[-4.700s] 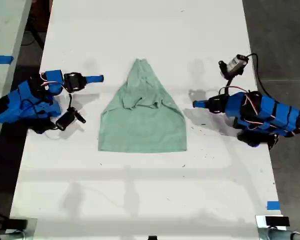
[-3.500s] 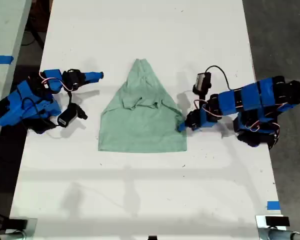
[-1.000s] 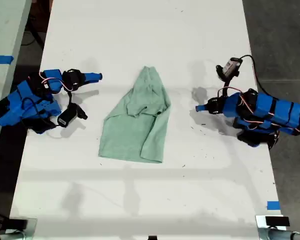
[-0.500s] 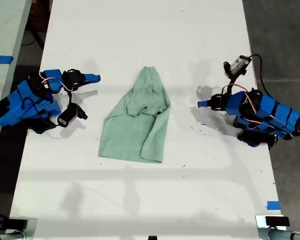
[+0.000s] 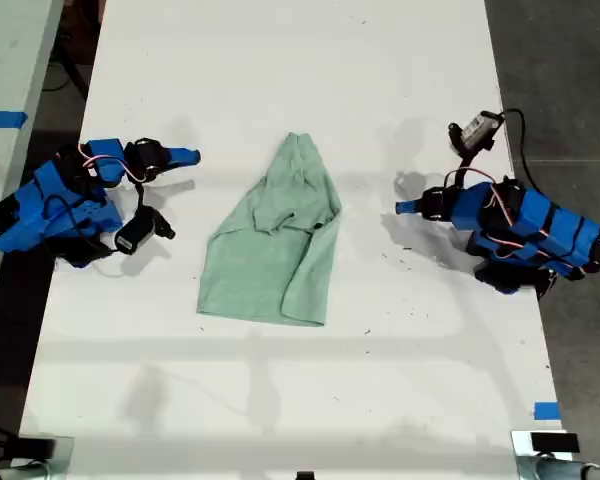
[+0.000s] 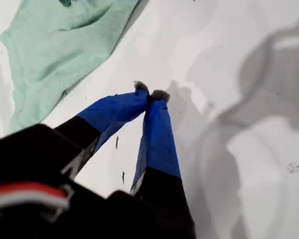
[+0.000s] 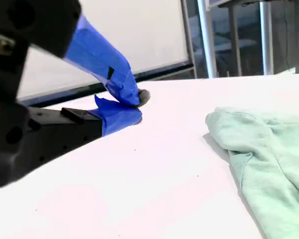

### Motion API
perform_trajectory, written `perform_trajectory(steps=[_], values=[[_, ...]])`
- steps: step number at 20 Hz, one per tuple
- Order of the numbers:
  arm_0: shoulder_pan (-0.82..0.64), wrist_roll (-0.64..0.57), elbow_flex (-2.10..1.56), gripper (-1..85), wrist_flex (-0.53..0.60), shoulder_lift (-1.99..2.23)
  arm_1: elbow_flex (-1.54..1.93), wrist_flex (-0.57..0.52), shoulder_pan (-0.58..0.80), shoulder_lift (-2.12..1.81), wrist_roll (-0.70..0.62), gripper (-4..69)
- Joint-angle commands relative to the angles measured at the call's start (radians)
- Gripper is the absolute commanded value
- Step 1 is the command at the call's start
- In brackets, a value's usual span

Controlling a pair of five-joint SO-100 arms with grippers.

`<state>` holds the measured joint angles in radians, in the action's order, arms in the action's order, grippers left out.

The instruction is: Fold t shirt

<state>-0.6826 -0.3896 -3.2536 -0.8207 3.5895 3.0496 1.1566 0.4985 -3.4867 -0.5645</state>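
In the lower part of the exterior view the white tabletop point(image 5: 280, 400) is bare from edge to edge. Above it, at the middle, lies the t shirt point(image 5: 270, 250), with its side toward the exterior view's right folded over and its narrow end pointing up the frame. My first gripper point(image 5: 402, 207), at the exterior view's right, has its pincer closed on nothing, well apart from the cloth. My second gripper point(image 5: 190, 156), at the exterior view's left, also has its pincer closed and empty. Bare tabletop lies beyond them.
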Motion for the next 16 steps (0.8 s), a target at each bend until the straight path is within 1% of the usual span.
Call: perform_trajectory(steps=[1,16], values=[[0.011,0.018,-0.041,-0.2,0.002,0.008,0.054,0.014,0.012,-0.014,0.015,1.9],[0.006,0.011,-0.041,-0.2,0.005,0.008,0.055,0.020,0.009,-0.014,0.015,1.9]])
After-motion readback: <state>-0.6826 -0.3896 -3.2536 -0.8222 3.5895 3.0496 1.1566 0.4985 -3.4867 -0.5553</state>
